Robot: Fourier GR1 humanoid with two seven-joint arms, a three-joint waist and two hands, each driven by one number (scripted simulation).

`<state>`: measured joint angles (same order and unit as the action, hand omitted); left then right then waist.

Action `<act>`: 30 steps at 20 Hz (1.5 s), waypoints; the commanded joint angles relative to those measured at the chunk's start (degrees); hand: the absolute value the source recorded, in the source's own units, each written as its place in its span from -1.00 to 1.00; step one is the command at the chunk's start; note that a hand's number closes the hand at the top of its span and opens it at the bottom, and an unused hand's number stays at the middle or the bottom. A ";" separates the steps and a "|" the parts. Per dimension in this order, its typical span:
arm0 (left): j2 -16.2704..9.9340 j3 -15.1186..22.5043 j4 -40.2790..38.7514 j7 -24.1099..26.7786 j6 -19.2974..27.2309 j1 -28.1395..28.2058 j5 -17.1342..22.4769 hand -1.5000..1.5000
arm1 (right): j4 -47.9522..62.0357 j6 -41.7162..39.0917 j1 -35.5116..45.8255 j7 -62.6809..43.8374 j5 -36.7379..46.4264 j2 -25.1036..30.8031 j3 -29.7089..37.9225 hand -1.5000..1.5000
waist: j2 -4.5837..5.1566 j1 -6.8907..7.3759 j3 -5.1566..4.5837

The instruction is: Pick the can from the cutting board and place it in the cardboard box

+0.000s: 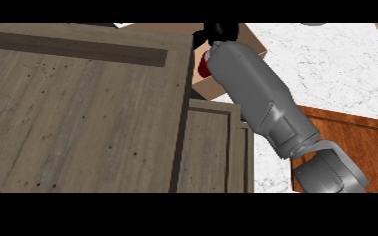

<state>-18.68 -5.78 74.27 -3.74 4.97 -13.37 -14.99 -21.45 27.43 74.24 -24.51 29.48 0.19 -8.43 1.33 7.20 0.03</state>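
My right forearm reaches up from the lower right, over the cardboard box [253,41] at the top centre. Only the black tips of my right hand [219,31] show at the upper edge, above the box. A small red patch, apparently the can [201,66], shows inside the box just left of the forearm, which hides most of it. Whether the hand touches the can cannot be seen. The reddish-brown cutting board [348,132] lies at the lower right, partly under my arm, with nothing visible on it. My left hand does not show.
A large grey-brown wooden cabinet [85,110] fills the left half of the view and hides the box's left side. White marble counter [325,65] lies to the right of the box.
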 commanded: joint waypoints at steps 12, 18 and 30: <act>-0.37 -1.71 -1.29 0.97 -0.71 1.45 1.20 0.00 | -0.53 16.59 -0.93 20.13 -10.93 -0.19 7.24 -1.00 | 0.54 -1.82 0.00; -1.17 -3.08 -2.79 3.09 1.16 2.93 -0.15 0.00 | -1.59 14.75 -0.48 27.55 -16.74 -0.19 13.13 -1.00 | -0.28 -4.42 -0.03; -0.86 -4.56 3.85 -2.41 0.84 7.49 0.70 0.00 | -16.24 3.88 -19.44 29.77 -18.90 10.66 13.29 -1.00 | -2.03 -8.68 0.00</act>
<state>-19.80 -10.27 76.35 -3.24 5.59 -5.96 -14.13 -31.71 34.64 62.05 4.80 10.89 7.99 5.80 -0.27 -0.06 -0.04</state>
